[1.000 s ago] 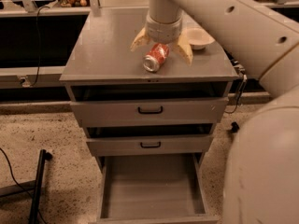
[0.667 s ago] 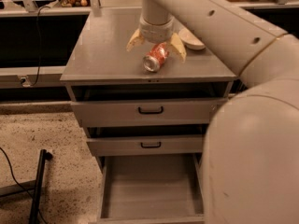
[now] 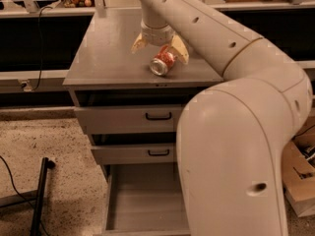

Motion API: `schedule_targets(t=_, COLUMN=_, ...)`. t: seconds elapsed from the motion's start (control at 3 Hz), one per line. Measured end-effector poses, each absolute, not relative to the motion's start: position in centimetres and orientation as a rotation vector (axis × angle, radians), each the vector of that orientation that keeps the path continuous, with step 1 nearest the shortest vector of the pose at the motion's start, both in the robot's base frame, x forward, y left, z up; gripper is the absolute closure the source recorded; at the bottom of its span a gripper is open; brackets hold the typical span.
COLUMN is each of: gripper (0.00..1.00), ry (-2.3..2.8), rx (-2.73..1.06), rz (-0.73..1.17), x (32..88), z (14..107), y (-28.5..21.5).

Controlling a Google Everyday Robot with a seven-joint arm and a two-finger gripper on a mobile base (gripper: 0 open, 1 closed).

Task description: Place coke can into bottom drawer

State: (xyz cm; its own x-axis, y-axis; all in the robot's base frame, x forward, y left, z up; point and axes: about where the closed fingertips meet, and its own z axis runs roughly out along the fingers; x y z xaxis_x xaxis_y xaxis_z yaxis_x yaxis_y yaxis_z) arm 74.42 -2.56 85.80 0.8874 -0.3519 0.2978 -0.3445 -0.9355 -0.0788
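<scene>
Our hand (image 3: 160, 48) hangs spread wide just over the coke can (image 3: 162, 62), which lies on its side on the table (image 3: 108, 58), so we should drop straight down and squeeze its round middle gently.

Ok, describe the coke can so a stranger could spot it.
Find the grey three-drawer cabinet. On its top, near the front edge, a small red aluminium coke can lies on its side between the open fingers of the gripper. Nothing else on that top is red.

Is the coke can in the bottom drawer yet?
No, the coke can lies on its side on the cabinet top, beneath the open gripper.
</scene>
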Motion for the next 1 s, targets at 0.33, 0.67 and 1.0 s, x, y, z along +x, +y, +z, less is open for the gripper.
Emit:
schedule_targets(t=0.33, gripper=0.18, ry=0.613, rx=-3.041, rz=-0.483, x=75.59, z=84.4, y=-3.03)
schedule_targets(t=0.67, gripper=0.43, ry=0.654, rx=-3.026, rz=-0.49, x=76.0, z=84.45, y=-3.16)
schedule_targets(t=1.0, gripper=0.64, ry=0.712, rx=-3.006, rz=-0.507, x=75.89, z=84.81, y=-3.79)
